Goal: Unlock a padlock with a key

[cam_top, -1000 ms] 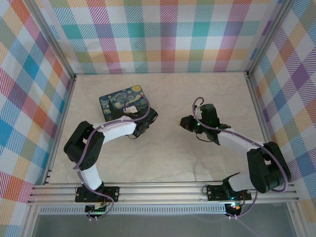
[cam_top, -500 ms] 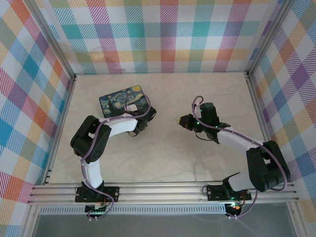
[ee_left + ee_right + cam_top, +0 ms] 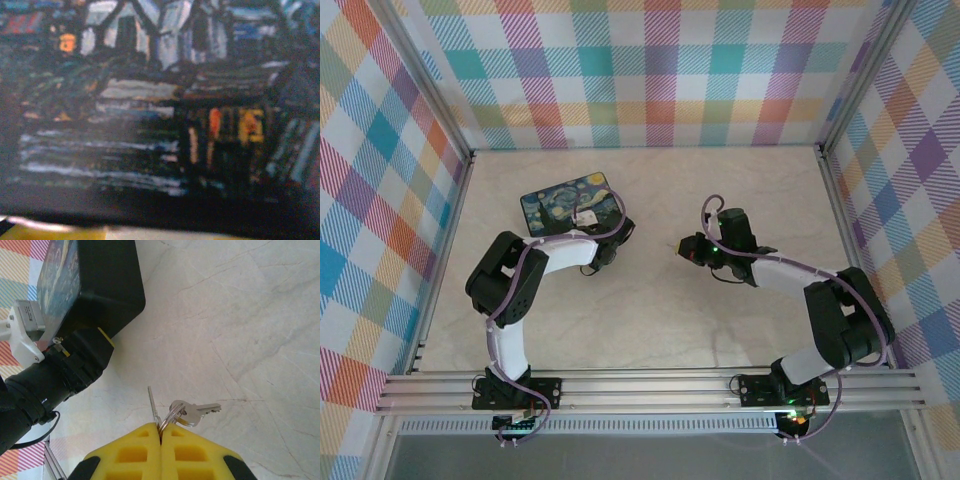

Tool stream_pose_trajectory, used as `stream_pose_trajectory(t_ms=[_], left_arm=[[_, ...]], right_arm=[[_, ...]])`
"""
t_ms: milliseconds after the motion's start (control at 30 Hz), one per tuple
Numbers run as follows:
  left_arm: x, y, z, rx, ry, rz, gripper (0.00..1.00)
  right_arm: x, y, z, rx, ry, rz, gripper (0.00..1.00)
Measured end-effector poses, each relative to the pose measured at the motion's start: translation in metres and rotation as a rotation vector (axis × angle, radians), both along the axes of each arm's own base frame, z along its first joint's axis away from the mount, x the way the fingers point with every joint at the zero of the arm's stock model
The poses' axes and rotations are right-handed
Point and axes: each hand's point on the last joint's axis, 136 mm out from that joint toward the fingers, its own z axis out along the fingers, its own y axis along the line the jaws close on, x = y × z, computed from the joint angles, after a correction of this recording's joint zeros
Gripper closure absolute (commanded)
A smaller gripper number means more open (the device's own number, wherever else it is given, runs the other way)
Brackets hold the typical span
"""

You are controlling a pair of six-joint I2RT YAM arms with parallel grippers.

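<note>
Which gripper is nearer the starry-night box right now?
Left. The left gripper is right at the starry-night box's near right corner; the right gripper, shut on the key, sits well apart, off to the box's right.

No writing, number or brand mark can be read anywhere. The box lid (image 3: 570, 203) carries a painted starry-night scene with houses, blurred in the left wrist view, and the walls (image 3: 660, 70) carry a coloured plaid pattern without letters.
</note>
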Motion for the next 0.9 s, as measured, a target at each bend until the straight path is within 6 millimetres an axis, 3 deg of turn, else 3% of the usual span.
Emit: stream_pose_trajectory(t_ms=[600, 900], left_arm=[[0.004, 0.013, -0.003, 0.068, 0.001, -0.043, 0.67], [-0.010, 0.014, 0.010, -0.012, 0.080, -0.077, 0.76]], right_arm=[[-0.003, 0.016, 0.011, 0.019, -0.020, 0.046, 1.00], [-0.019, 0.033, 0.009, 0.010, -0.014, 0.106, 1.00]])
